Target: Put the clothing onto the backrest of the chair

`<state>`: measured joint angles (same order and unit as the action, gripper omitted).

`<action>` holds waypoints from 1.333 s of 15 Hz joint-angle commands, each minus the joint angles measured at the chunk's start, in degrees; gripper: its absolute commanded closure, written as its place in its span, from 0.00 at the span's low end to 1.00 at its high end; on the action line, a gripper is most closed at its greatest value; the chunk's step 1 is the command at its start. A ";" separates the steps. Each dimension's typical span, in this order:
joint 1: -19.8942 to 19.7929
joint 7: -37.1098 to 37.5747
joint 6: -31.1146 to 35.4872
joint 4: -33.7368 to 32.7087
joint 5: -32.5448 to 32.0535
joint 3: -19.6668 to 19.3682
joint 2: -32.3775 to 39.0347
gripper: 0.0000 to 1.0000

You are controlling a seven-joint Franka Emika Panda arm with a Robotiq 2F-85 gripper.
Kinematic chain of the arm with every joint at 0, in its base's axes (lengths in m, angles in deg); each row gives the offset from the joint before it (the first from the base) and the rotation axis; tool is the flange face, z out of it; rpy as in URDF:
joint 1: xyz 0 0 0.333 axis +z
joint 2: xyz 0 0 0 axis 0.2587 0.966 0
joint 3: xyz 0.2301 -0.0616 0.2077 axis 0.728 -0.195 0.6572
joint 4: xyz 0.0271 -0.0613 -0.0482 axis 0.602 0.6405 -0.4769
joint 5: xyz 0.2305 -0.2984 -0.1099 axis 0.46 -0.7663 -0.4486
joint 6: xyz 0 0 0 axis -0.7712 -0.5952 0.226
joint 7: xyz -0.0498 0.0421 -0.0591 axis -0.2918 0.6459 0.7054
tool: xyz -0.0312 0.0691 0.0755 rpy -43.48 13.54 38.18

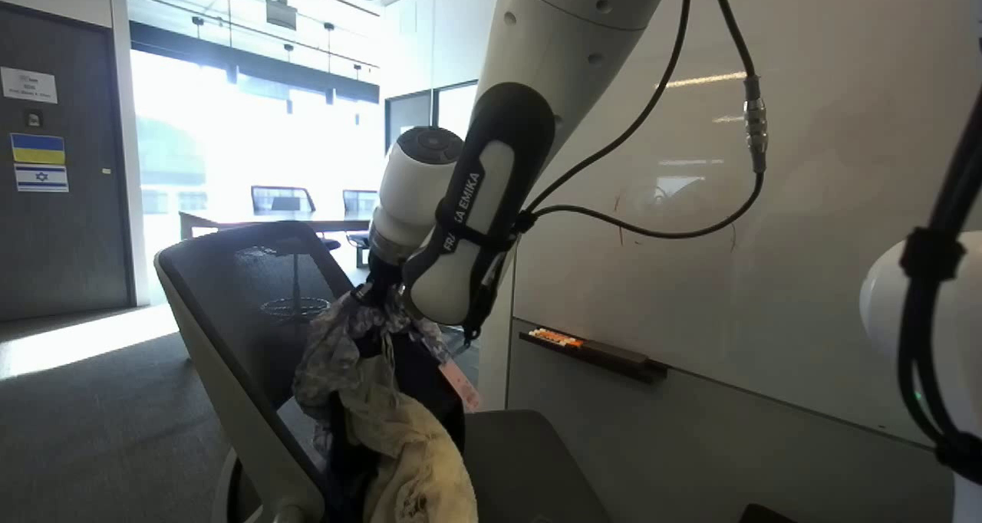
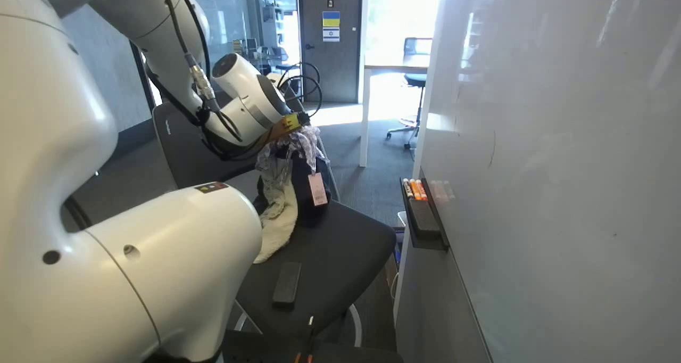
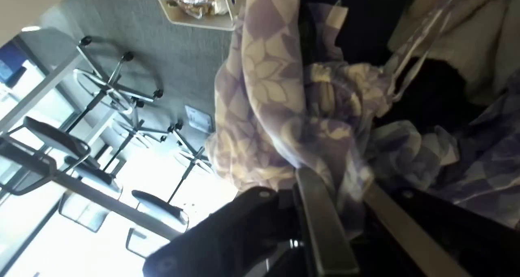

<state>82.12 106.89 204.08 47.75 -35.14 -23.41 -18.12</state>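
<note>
The clothing (image 3: 270, 74) has purple-and-cream flowered checks; the backlit backrest (image 1: 242, 316) seems dark grey.

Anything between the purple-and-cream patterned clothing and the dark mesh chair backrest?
Nothing visible stands between: the clothing, pinched in the black two-finger gripper, hangs in front of the backrest. It likely just needs lifting over the top.

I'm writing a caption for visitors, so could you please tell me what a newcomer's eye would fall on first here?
Most likely the big white robot arm stretched over the chair, its gripper pinching patterned clothing in the wrist view. After that, perhaps the pink tag hanging by the clothing in both exterior views, and the flags on the dark door in the background.
</note>
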 commanded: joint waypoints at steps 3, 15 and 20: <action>14.48 -4.85 4.45 -3.35 14.84 -14.80 9.06 0.97; 25.04 -2.38 8.60 -7.46 35.00 -18.75 9.50 0.95; 24.12 2.74 10.24 -12.71 45.63 -14.45 13.23 0.95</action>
<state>107.44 105.89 211.78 39.62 5.04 -39.51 -8.22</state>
